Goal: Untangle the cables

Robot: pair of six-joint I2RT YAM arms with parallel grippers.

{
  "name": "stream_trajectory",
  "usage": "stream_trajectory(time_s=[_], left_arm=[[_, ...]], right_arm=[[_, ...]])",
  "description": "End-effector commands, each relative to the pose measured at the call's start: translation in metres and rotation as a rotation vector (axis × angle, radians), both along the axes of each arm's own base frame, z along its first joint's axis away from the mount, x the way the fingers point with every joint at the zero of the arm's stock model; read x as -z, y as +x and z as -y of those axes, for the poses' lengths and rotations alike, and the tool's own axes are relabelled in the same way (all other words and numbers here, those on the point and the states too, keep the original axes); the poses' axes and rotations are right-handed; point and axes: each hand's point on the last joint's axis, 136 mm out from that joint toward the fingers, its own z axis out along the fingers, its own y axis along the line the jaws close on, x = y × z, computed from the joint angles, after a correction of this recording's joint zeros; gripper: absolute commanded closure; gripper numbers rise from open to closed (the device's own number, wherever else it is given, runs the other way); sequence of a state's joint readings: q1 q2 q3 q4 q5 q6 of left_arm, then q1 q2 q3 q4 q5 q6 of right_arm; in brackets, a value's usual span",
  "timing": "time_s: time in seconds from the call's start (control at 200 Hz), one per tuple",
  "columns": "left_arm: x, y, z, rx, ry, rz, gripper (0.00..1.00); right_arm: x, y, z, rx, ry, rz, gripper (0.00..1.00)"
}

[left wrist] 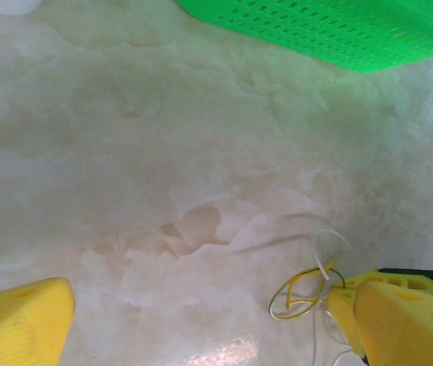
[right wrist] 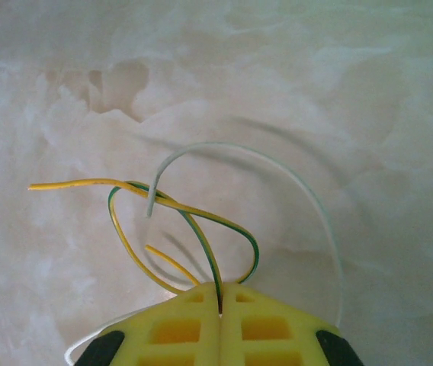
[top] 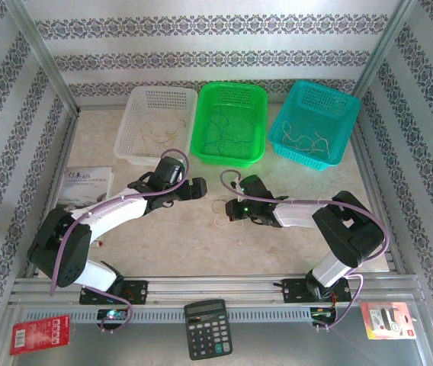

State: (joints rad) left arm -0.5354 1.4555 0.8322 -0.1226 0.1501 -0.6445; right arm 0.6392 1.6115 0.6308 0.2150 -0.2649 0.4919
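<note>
R wrist cam: right gripper (right wrist: 220, 293) pinches thin glossy yellow-green cable (right wrist: 201, 215) loop; white cable (right wrist: 224, 145) arcs beside. L wrist cam: left gripper (left wrist: 201, 316) wide apart over marbled table (left wrist: 125, 152).

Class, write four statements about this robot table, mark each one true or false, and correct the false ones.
1. The right gripper has its jaws shut on a yellow-green wire. True.
2. The left gripper has its jaws shut. False: they stand wide open and hold nothing.
3. The green basket stands between the white basket and the teal basket. True.
4. The calculator lies in the teal basket. False: it lies on the near ledge, between the arm bases.
</note>
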Motion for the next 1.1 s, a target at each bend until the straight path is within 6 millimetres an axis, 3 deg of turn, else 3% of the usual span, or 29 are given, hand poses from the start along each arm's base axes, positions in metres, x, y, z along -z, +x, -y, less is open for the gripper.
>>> stream_trajectory(time_s=[0.0,0.23,0.515,1.094], left_arm=[[-0.007,0.004,0.009,-0.002,-0.085,0.008,0.08],[0.004,0.002,0.027,0.036,-0.180,-0.032,0.25],[0.021,-0.001,0.037,0.038,-0.255,-0.065,0.43],[0.021,0.008,0.048,0.040,-0.308,-0.054,0.61]], right_arm=[[-0.016,0.001,-0.010,-0.056,0.063,0.048,1.00],[-0.016,0.003,-0.016,-0.048,0.101,0.038,1.00],[-0.019,0.003,-0.019,-0.049,0.126,0.038,1.00],[-0.019,0.001,-0.021,-0.053,0.143,0.032,1.00]])
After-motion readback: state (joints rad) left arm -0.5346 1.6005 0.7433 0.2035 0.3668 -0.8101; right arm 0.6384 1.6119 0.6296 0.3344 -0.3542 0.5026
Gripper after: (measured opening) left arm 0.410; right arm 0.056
